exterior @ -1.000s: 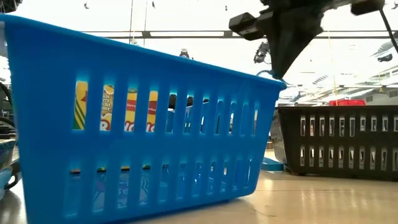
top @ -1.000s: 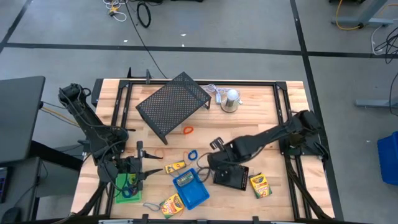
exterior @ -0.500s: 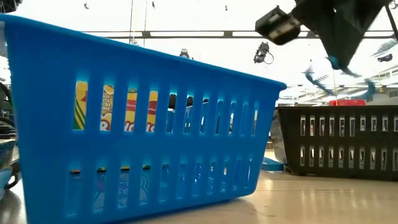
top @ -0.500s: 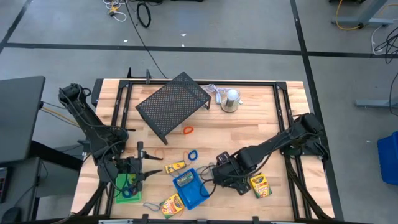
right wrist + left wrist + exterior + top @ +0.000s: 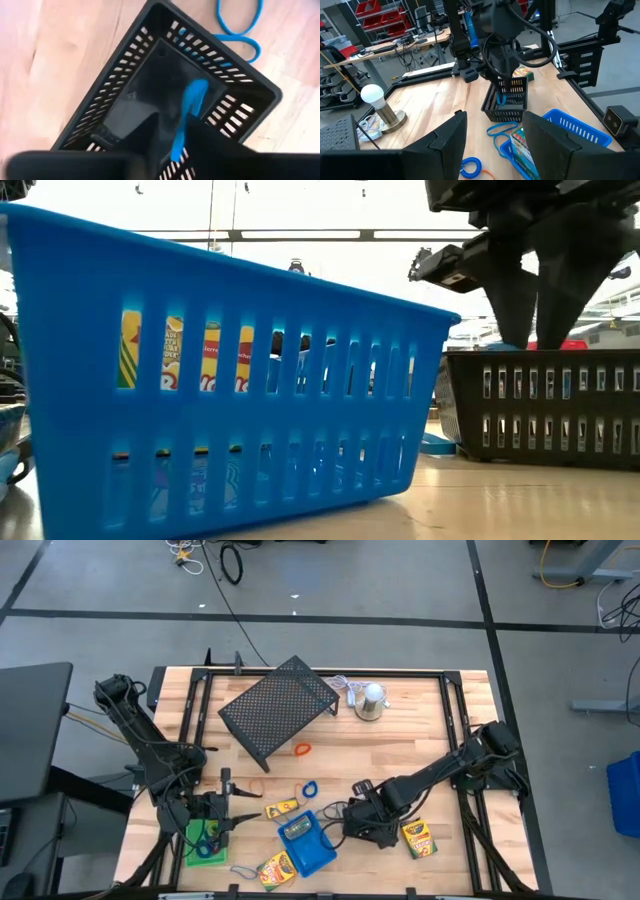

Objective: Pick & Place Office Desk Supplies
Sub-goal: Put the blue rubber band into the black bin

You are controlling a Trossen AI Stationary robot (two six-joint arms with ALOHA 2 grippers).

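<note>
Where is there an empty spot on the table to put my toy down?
Bare wood lies along the right side, between the silver lamp and the right arm. Another patch sits left of the big mesh rack. The front middle is crowded: blue tray, black tray, crayon boxes, loops.

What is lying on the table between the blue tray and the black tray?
A blue elastic loop lies on the wood between the blue tray and the black tray, seen in the left wrist view.
</note>
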